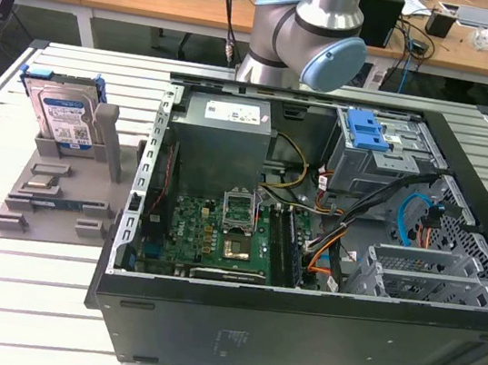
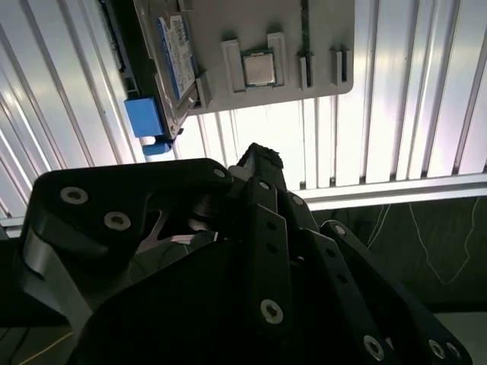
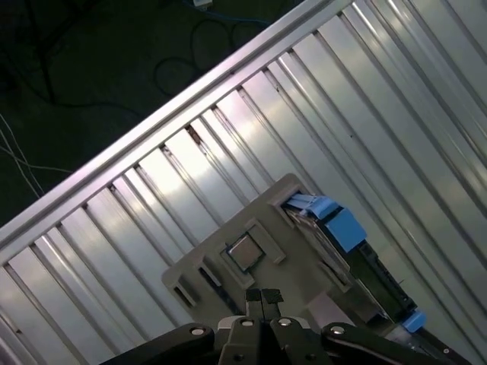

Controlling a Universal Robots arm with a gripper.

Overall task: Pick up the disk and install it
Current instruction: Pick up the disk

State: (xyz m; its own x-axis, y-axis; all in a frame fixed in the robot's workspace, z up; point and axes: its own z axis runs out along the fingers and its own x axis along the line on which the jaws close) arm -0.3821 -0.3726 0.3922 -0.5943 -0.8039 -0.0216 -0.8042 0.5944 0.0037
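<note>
High over the grey holder (image 1: 57, 201), well clear of the upright disk (image 1: 66, 115): gripper (image 3: 263, 295), fingertips together, empty.

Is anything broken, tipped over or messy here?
Nothing looks broken or spilled. The disk stands upright in its grey holder. The computer case lies on its side with its cover off, but that looks done on purpose so parts can go in.

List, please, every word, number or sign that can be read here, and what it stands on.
None can be quoted.
The disk, white-and-blue label: print too small to read.
White sticker on the power supply inside the computer case: print too small to read.
</note>
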